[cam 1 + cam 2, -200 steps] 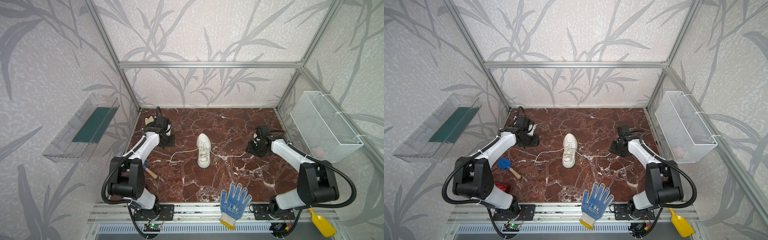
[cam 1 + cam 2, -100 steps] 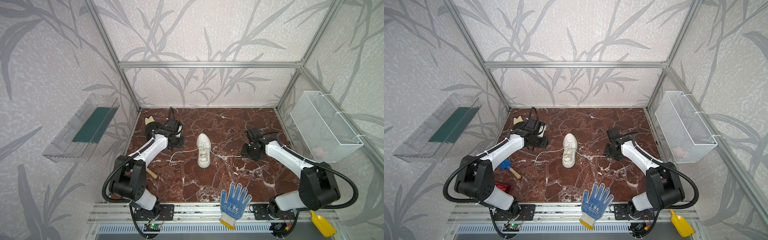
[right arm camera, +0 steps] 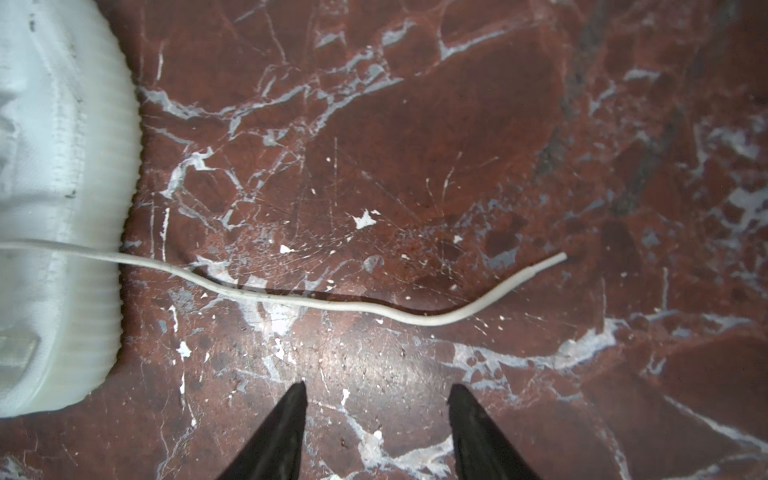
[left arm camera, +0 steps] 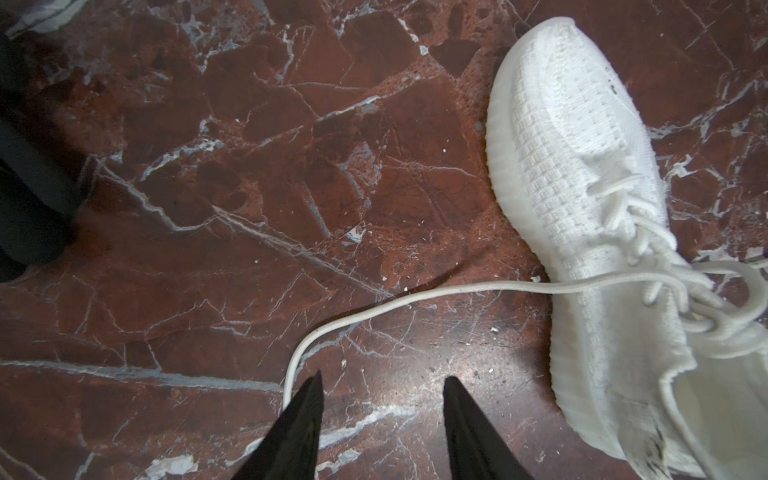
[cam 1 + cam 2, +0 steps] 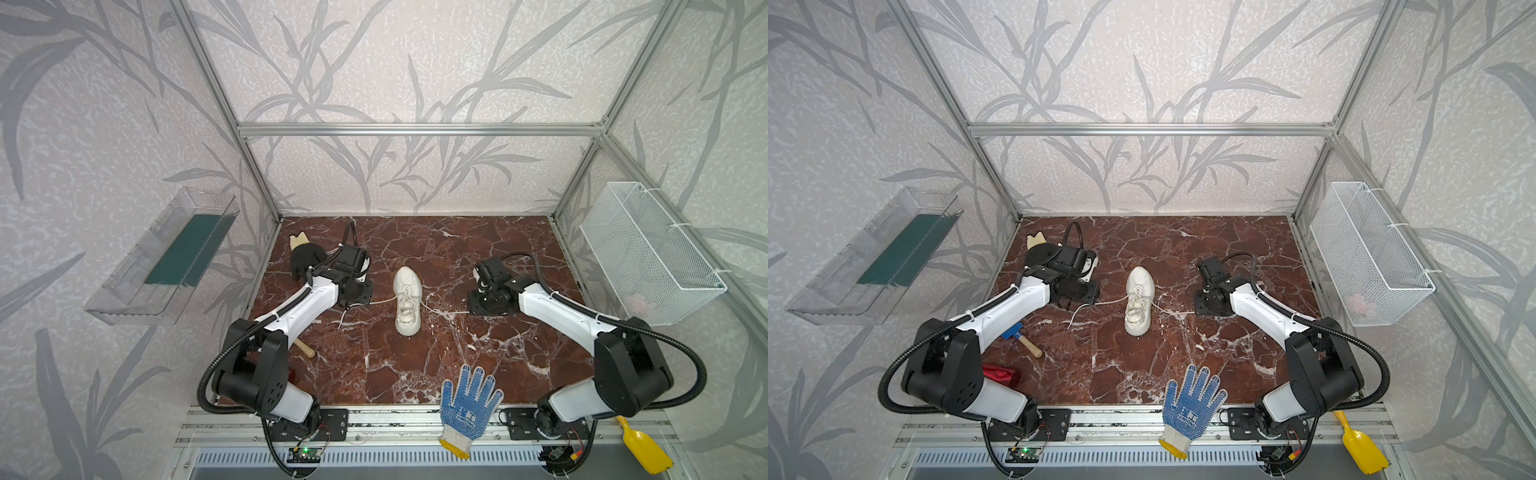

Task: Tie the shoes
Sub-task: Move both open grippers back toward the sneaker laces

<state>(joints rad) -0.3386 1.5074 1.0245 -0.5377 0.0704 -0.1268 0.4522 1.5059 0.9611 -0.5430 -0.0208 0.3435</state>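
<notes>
Off-white sneaker [image 5: 408, 300] is found central on the tabletop [image 5: 415, 365], long axis 12-to-6 o'clock, toe at 12; left lace [image 4: 415, 297] is trailed toward 9, right lace [image 3: 332, 305] toward 3; left claw [image 4: 384, 378] and right claw [image 3: 376, 388] are held parted, empty; left lace is judged nearer its claw.

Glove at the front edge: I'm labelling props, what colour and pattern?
The glove is blue with dots, white cuff, yellow hem; clearest in a top view.

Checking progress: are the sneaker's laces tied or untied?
Untied: the left lace and right lace trail loose over the table, away from the sneaker.
</notes>
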